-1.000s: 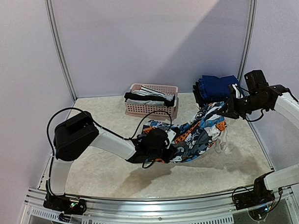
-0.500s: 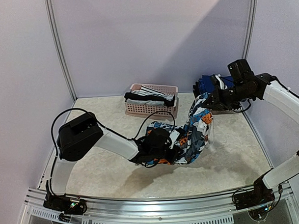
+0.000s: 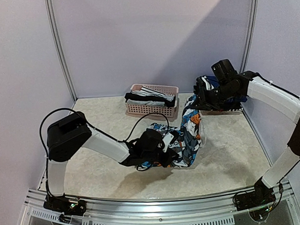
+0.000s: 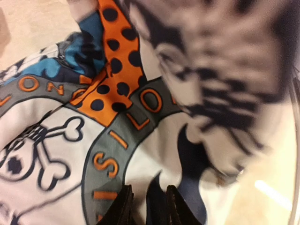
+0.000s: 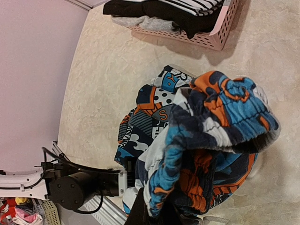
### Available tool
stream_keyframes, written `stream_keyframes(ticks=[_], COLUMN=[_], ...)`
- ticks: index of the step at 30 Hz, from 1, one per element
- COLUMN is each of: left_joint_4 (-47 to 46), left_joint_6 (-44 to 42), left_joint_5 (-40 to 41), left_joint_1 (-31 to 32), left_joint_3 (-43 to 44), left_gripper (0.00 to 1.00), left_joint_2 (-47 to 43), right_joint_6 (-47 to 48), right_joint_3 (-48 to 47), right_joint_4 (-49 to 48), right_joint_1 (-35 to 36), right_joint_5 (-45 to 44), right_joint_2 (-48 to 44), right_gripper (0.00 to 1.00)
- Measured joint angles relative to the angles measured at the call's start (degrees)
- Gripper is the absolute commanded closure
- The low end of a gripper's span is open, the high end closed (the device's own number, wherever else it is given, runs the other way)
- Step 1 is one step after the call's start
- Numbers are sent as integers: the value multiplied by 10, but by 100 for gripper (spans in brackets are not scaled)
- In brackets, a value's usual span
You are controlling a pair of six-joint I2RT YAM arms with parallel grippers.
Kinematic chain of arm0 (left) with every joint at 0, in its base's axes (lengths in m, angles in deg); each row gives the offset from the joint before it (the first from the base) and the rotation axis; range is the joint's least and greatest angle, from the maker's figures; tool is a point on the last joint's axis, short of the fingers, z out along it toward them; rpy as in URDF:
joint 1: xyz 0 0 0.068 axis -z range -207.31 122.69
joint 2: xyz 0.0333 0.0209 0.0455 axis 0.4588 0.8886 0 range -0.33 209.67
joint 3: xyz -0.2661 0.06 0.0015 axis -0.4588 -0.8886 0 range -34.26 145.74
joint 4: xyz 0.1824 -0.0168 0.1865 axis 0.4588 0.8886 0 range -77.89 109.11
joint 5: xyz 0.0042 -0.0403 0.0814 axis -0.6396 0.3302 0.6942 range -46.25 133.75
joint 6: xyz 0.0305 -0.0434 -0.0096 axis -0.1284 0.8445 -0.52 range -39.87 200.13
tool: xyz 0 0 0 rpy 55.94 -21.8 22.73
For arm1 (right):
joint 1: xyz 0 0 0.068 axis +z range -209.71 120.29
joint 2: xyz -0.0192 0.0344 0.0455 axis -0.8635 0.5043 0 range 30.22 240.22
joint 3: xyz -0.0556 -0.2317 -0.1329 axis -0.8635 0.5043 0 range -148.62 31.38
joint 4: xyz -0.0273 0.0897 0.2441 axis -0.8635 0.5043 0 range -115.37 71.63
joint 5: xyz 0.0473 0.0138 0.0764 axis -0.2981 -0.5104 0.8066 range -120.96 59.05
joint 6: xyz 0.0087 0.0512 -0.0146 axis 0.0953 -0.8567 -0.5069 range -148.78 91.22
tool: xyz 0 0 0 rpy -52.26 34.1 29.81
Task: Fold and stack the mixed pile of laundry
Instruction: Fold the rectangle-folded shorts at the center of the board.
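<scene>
Mid-fold on the patterned garment [image 3: 189,136]. Lower end lying near table centre under left gripper [image 3: 164,145], jaws part open, not gripping the fabric. Upper end hoisted toward back right by right gripper [image 3: 199,102], clamped tight on the cloth. Next, probably: bring top edge down over bottom edge, align, let go. Overhead shows both arms plus basket [image 3: 140,111]. Left wrist: print close-up only. Right wrist: bunched hem.

The patterned garment [image 3: 189,133], orange, blue, black and white, hangs in a steep drape, upper end raised at rear right, lower end bunched on the bench [image 3: 102,168]. The striped pieces [image 3: 150,92] lie in the pink basket [image 3: 150,110] at rear centre.
</scene>
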State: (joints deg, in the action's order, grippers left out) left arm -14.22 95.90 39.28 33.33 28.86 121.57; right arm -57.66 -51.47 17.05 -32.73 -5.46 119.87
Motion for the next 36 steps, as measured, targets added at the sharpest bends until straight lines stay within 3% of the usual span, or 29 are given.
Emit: stream_keyframes(ticks=[7,17,27,36], left_joint_4=[3,55,116,103], left_joint_6=[6,1,13,28], left_joint_5=[16,129,189,185], left_joint_1=[-2,-42,-105,-112], left_joint_3=[-75,-166,-216,-215], left_gripper=[71,71,71,71], left_joint_2=[-108,-215,-232,-186], right_joint_6=[0,8,9,9], right_joint_3=[-2,-20,-47,-63], right_joint_4=[0,-1,-5,-12], right_joint_1=[0,25,48,63], right_joint_5=[-7,-4,4,8], right_joint_2=[17,49,86,115], right_gripper=[100,100,100,100])
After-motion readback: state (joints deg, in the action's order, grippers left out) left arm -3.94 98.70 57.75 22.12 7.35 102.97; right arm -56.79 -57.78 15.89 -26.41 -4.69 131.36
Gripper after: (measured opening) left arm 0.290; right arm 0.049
